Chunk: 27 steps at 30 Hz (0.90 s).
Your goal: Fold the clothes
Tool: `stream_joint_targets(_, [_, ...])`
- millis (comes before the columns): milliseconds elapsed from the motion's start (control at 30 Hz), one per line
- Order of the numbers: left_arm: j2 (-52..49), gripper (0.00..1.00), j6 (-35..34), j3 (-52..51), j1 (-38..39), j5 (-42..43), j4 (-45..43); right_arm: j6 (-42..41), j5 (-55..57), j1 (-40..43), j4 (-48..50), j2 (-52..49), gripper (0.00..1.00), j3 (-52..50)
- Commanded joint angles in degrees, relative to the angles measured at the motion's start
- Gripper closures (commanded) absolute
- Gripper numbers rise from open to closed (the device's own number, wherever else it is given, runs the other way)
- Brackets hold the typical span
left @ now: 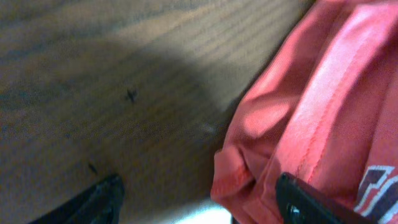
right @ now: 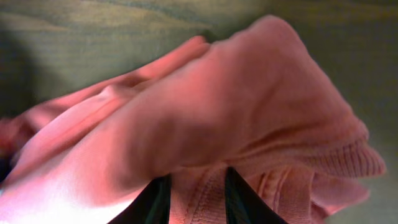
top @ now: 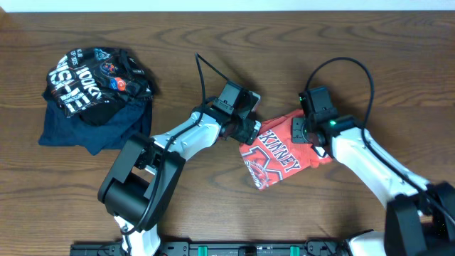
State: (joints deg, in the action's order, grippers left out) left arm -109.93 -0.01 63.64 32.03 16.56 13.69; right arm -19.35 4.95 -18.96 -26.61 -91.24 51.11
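Observation:
The orange-red T-shirt [top: 281, 155] lies bunched on the wooden table right of centre, with its white lettering partly showing. My left gripper [top: 249, 132] is at the shirt's left edge. In the left wrist view its fingers [left: 199, 205] are wide apart, and a folded hem of the shirt [left: 323, 112] lies against the right finger. My right gripper [top: 304, 132] is at the shirt's upper right edge. In the right wrist view its fingers [right: 196, 199] are part open at a ribbed seam of the shirt [right: 249, 106], and the cloth drapes over them.
A black garment with white lettering [top: 92, 78] lies on a navy blue garment [top: 85, 129] at the back left. Bare wooden table [top: 355, 64] surrounds the shirt. The arms' bases stand at the front edge.

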Motion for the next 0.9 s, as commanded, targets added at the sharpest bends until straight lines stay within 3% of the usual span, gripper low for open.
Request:
stream_joint_targets(0, [-0.7, 0.24, 0.4, 0.1, 0.1, 0.9, 4.3, 3.3, 1.0, 0.2, 2.6, -3.6, 0.72, -0.3])
stream_joint_targets(233, [0.2, 0.28, -1.9, 0.1, 0.3, 8.3, 14.3, 9.7, 1.0, 0.2, 3.1, -5.1, 0.69, 0.1])
stream_joint_targets(400, [4.1, 0.29, -2.4, 0.1, 0.8, 8.0, 16.3, 10.7, -0.1, 0.2, 2.6, -3.0, 0.61, 2.2])
stream_joint_targets(500, [7.8, 0.29, -2.4, 0.1, 0.8, 3.8, 16.6, 12.4, -1.8, 0.2, 1.0, -0.3, 0.56, 4.3])
stream_joint_targets(567, [10.7, 0.25, -2.4, 0.1, 0.8, -1.4, 16.6, 12.4, -1.8, 0.2, -1.6, 2.2, 0.52, 5.8])
stream_joint_targets(667, [13.9, 0.11, -2.1, 0.1, 0.4, -8.0, 15.0, 12.3, -1.4, 0.2, -5.4, 7.3, 0.48, 7.1])
stream_joint_targets(867, [14.7, 0.07, 1.2, 0.1, -1.3, -8.2, 12.0, 12.1, 2.9, 1.4, -11.6, 16.3, 0.42, 7.1])
